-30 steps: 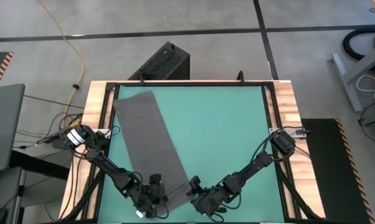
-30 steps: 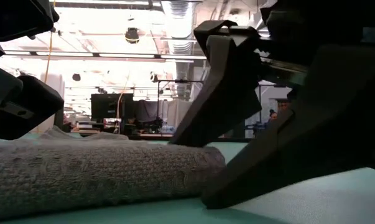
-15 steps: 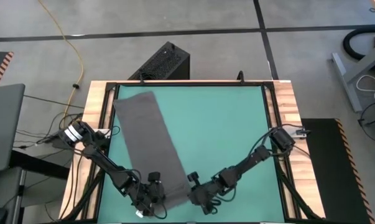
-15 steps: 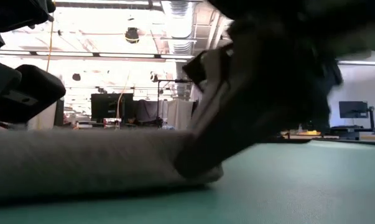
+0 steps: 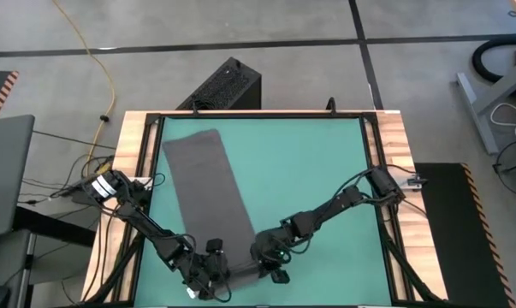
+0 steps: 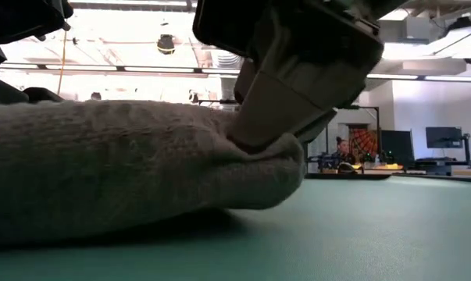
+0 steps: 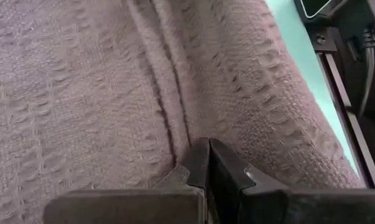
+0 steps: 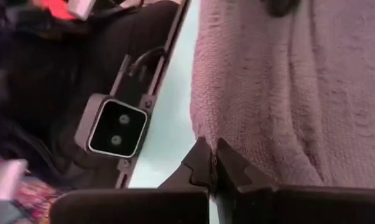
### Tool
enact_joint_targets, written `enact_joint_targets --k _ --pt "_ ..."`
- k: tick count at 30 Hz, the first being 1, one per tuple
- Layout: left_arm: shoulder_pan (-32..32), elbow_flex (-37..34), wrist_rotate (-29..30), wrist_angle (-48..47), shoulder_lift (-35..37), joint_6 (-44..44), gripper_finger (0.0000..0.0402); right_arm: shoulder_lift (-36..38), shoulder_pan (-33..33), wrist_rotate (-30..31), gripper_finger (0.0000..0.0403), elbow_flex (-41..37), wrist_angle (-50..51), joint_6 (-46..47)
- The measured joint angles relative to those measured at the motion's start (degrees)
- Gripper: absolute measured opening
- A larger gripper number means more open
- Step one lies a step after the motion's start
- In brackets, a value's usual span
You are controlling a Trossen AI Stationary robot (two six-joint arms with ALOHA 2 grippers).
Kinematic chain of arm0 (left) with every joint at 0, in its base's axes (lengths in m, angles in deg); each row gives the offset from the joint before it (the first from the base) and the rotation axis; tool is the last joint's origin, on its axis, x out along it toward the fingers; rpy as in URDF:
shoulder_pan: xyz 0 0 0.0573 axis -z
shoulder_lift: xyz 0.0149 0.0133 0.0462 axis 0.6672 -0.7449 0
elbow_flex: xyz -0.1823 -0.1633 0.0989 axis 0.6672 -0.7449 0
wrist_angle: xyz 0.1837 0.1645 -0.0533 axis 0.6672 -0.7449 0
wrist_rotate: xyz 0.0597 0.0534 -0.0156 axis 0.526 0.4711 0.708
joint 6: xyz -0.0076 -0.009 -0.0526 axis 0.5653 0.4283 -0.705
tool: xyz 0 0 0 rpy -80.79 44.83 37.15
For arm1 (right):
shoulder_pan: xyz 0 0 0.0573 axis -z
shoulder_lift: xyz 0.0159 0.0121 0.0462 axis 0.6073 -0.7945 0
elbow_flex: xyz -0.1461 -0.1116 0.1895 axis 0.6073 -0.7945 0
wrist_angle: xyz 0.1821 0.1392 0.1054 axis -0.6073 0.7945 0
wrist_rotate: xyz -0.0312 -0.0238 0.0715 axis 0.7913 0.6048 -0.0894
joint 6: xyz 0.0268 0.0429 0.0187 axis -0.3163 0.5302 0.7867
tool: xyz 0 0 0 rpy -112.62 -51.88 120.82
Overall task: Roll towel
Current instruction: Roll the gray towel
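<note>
High view: the towel point(image 5: 204, 192) lies as a long dark grey strip from the upper left of the green mat point(image 5: 309, 171) down to the bottom centre, where its near end is turned up into a short roll.

Left gripper point(image 5: 208, 272) sits at the lower left of that roll. Its wrist view shows both fingers pressed together tip to tip against a fold of the cloth; whether any cloth is pinched cannot be told.

Right gripper point(image 5: 269, 257) sits at the roll's right end, fingers likewise closed tip to tip at the towel's edge point(image 8: 203, 124); grip on cloth cannot be confirmed.

Handling, as judged: the weave is soft, limp and light, and holds no shape of its own. It should grip well but sag between the two contact points, so hold is best taken at both ends of the roll.

Edges and room: the roll lies close to the mat's bottom border, near the black frame rail point(image 7: 346, 118). Open flat towel and bare mat extend toward the upper part of the frame, clear room for rolling.
</note>
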Motion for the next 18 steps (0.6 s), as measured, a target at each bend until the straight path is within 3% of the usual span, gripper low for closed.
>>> enact_joint_targets --k 6,11,18 --pt "0.0 0.0 -1.3 1.6 0.8 1.2 0.0 0.0 2.5 -0.2 0.0019 0.0 3.6 6.9" --pt "0.0 2.4 1.3 -2.3 3.7 4.8 0.0 0.0 3.9 -0.2 0.0019 0.0 4.4 9.3" --pt "0.1 6.1 0.0 -7.0 5.2 4.3 0.0017 0.0 4.1 -0.2 0.002 0.0 4.4 9.9"
